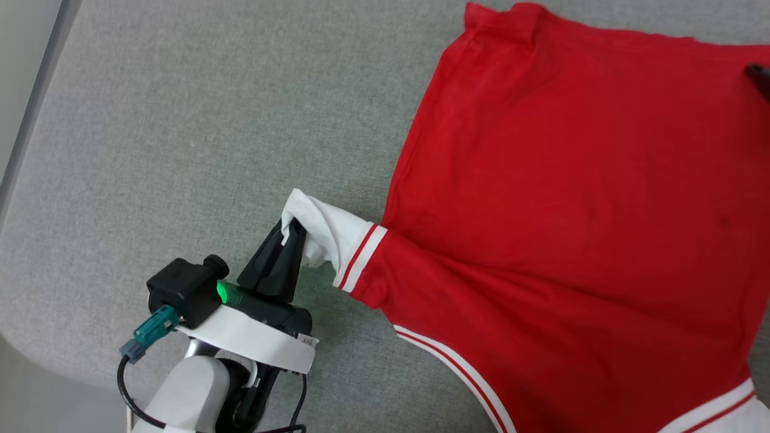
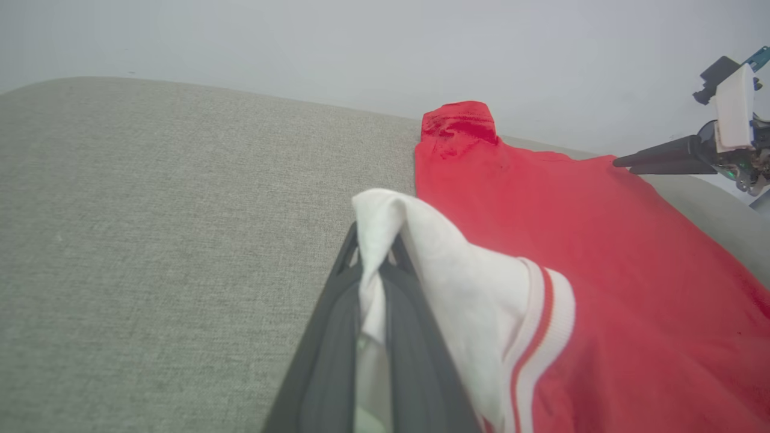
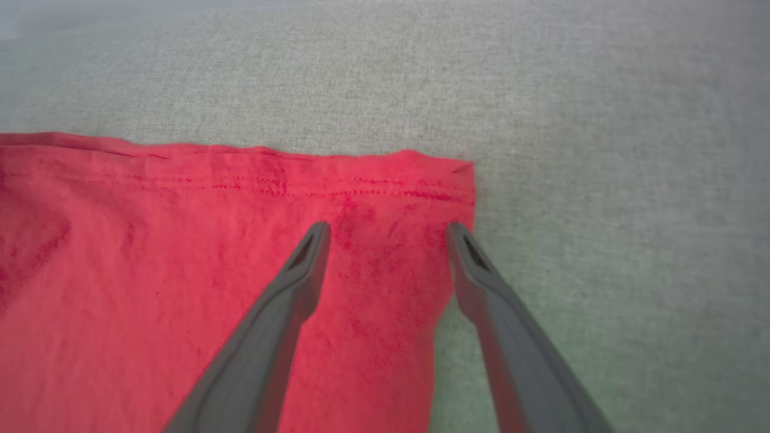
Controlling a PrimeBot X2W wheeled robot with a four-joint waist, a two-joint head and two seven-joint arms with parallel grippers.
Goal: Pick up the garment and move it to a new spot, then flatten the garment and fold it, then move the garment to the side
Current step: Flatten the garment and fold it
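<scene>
**One gripper pinching, the other spread**

A red jersey-style T-shirt with white, red-striped sleeves (image 1: 541,210) lies plain side up on grey woven fabric (image 1: 180,120), one side cut off at the head view's edge. The left gripper (image 1: 293,227) pinches a white sleeve end; the shirt's body spreads to its right. The right gripper (image 3: 388,231) hangs spread over a hem corner; contact is hard to judge.

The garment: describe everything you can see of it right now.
The garment is a red, soft knit shirt lying spread, plain side up, mildly creased, on the grey fabric surface. Its white sleeve, with red-white striped trim, is stretched out sideways and pinched in the shut left claw. The right claw is open over a hem corner; contact cannot be told.
</scene>
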